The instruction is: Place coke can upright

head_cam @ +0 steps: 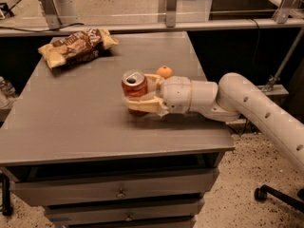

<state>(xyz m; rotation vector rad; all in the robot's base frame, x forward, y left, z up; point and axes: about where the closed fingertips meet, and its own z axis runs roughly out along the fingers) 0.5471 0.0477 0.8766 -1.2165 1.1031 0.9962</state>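
Tool [136, 97] releases one coke can [134, 81] beside one orange [164, 71].

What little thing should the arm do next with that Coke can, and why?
Probably keep opening the fingers and let go: the coke can stands upright in the gripper, seemingly resting on the table near its middle, with the orange just behind.

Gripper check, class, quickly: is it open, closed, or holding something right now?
Gripper: jaws partly open and still opening around the coke can, which stands upright near the middle of the table, beside the orange.
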